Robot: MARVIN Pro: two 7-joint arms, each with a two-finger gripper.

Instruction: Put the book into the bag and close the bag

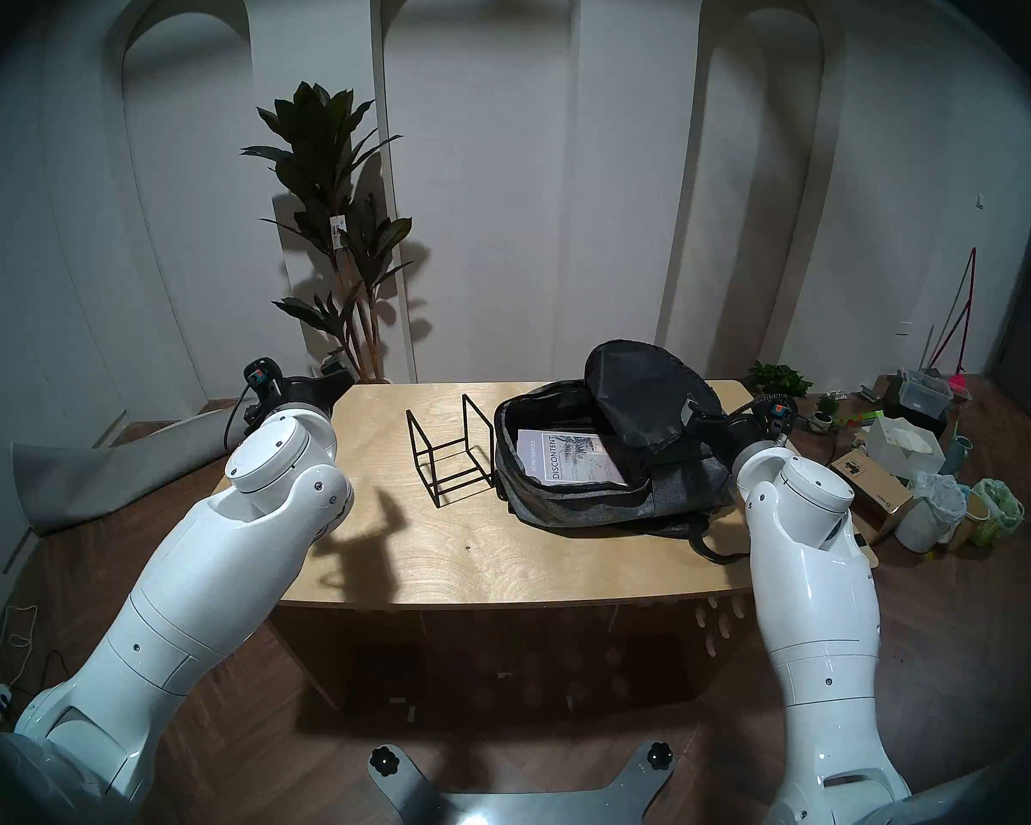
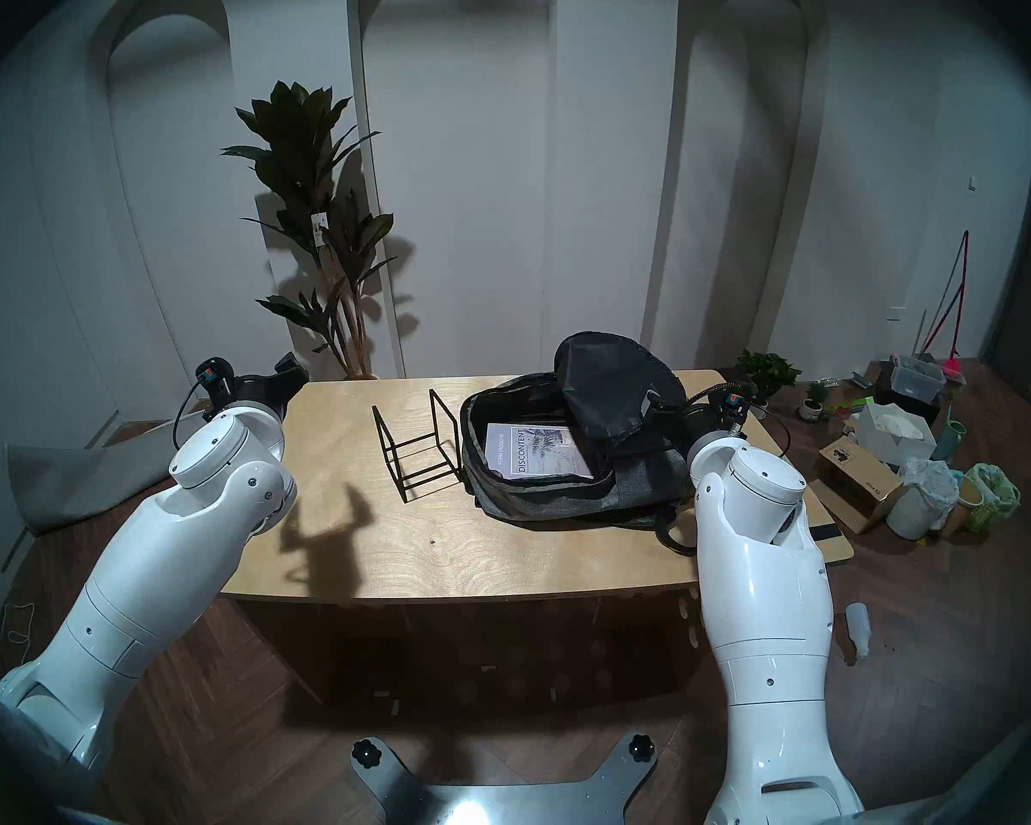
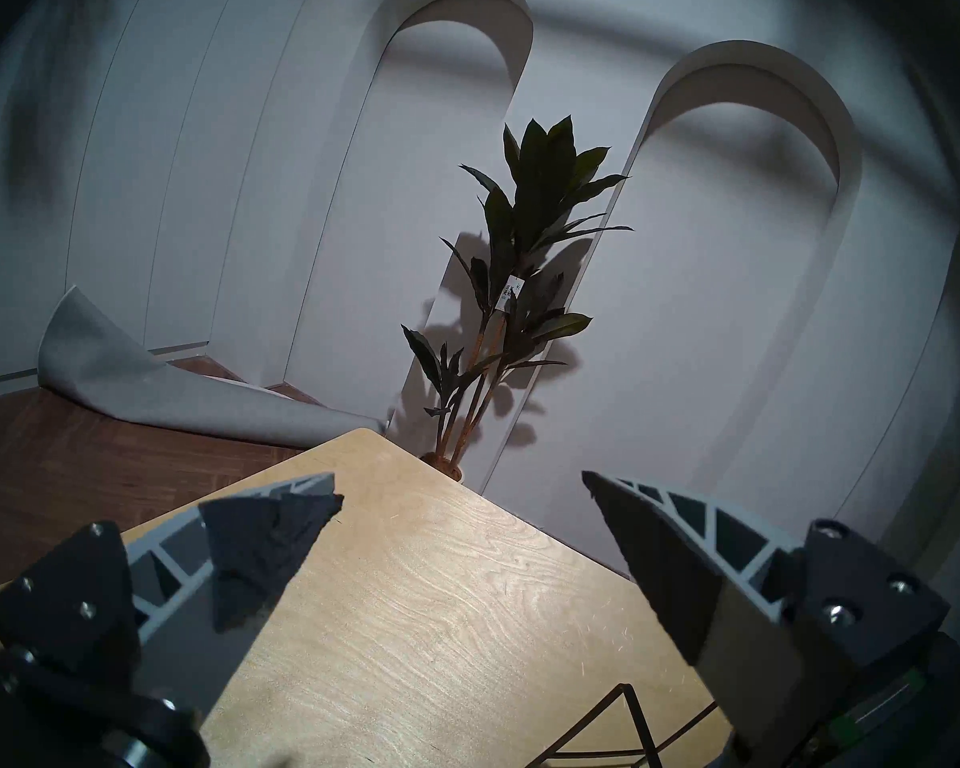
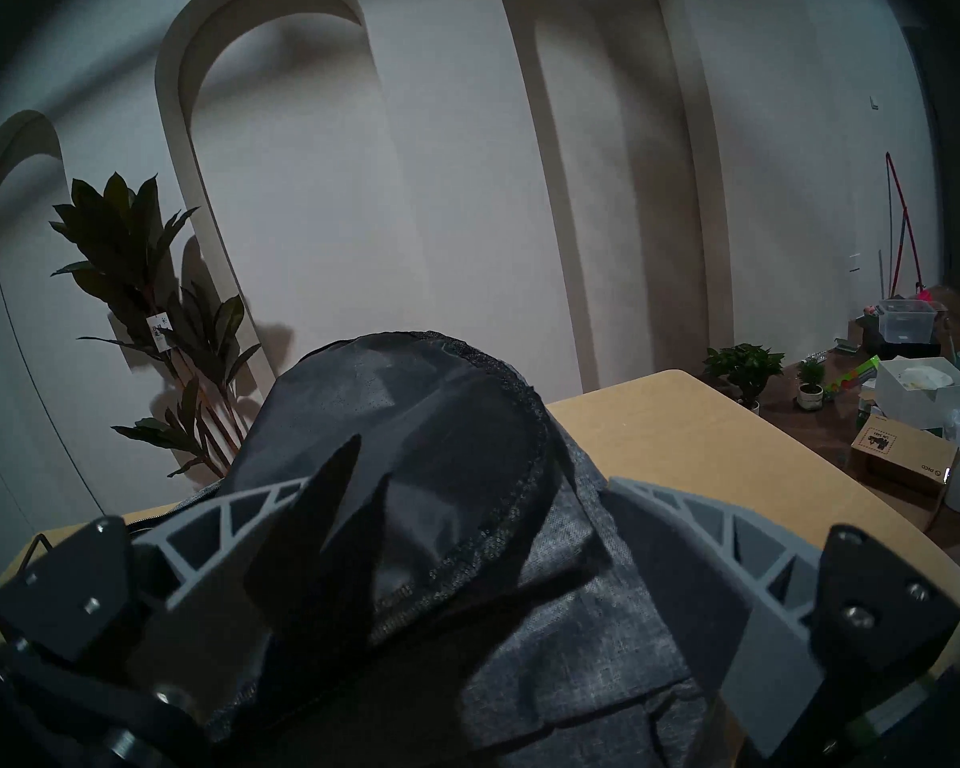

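Lying flat inside the open bag (image 1: 608, 496), the book (image 1: 572, 456) shows you its white cover with the word "DISCONTENT" on it. The bag sits on the right part of the desk (image 1: 430, 544), and its black-lined flap (image 1: 638, 395) stands up over the far side, so the bag is not closed yet.

Look at your right gripper (image 4: 478, 473). Its fingers (image 4: 705, 534) are spread wide, and nothing is pinched between them. One finger sits in front of the black flap and the other is over the grey side of the bag (you cannot tell from here if they touch the cloth). In the head view it is in front of the flap.

Your left gripper (image 3: 461, 490) is far from the bag, out by the left back corner of the desk. Its fingers (image 3: 267, 551) are wide apart too, and they are empty, with bare wood under them.

Between the left gripper and the bag stands a black wire stand (image 1: 447, 449), just beside the bag. A tall plant (image 1: 334, 222) stands by the wall behind the desk.
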